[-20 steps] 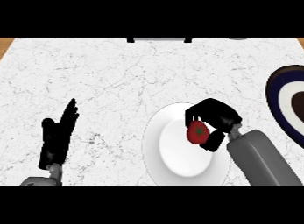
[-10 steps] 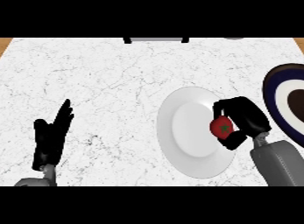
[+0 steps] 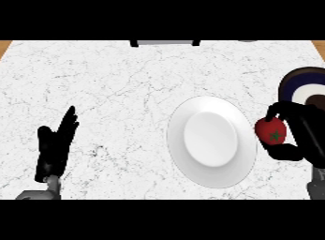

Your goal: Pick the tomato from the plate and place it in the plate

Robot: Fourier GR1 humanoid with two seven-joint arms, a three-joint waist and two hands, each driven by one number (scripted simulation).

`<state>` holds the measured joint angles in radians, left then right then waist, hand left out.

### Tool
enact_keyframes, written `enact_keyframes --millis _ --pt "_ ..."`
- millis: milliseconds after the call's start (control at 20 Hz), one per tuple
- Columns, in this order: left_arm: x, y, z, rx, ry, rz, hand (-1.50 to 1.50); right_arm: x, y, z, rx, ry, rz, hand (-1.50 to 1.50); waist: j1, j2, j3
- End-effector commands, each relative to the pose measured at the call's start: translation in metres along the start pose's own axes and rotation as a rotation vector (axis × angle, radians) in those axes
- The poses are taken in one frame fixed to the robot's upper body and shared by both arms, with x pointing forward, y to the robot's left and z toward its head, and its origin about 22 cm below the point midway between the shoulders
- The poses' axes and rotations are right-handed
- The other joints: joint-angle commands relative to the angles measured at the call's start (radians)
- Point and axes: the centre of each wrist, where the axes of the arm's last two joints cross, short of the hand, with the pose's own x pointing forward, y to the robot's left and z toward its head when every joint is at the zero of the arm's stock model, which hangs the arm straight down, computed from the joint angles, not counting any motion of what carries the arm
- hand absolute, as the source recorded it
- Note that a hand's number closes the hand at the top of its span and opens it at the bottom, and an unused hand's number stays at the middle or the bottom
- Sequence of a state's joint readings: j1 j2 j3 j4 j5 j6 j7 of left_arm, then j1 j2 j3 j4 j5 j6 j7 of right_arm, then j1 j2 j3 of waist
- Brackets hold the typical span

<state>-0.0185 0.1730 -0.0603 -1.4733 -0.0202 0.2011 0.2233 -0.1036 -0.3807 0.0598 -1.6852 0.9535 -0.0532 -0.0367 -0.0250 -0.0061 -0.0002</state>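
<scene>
Right hand curled; left hand flat.

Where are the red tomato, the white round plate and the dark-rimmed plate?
red tomato (image 3: 271, 131), head view, its front skin.
white round plate (image 3: 224, 180), head view, lower rim.
dark-rimmed plate (image 3: 310, 75), head view, upper dark rim.

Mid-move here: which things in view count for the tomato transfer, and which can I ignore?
Part of the job:
- tomato, held in the right hand
- white plate, now bare
- dark-rimmed plate at the right edge

Not part of it:
- left hand, open and resting at lower left
- dark object at the counter's far edge, unclear what
</scene>
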Motion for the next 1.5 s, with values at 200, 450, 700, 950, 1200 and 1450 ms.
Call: enact_keyframes --millis 200,450,700,950,1200,1450 --pt "0.01 0.001 0.005 -0.025 -0.01 0.009 0.0 -0.006 -0.066 0.035 -0.315 0.126 0.002 1.5 0.012 0.002 0.0" --pt "0.006 -0.008 -0.003 -0.022 -0.006 0.011 0.0 -0.019 -0.089 0.019 -0.306 0.258 -0.014 1.5 0.023 0.005 0.0" --pt "-0.005 0.002 0.004 -0.021 -0.023 0.01 0.0 -0.088 -0.098 0.003 -0.325 0.326 -0.025 1.5 0.03 0.007 0.0" --pt "0.004 -0.005 0.0 -0.03 -0.014 -0.006 0.0 -0.128 -0.09 0.0 -0.276 0.362 0.002 1.5 0.03 0.008 0.001" --pt "-0.008 -0.02 -0.01 -0.013 -0.029 -0.024 0.0 -0.152 -0.081 -0.031 -0.18 0.418 0.028 1.5 0.037 0.012 0.0" --pt "0.025 -0.019 -0.009 -0.031 -0.026 -0.007 0.0 -0.18 -0.073 -0.021 -0.003 0.441 -0.023 1.5 0.036 0.012 0.001"
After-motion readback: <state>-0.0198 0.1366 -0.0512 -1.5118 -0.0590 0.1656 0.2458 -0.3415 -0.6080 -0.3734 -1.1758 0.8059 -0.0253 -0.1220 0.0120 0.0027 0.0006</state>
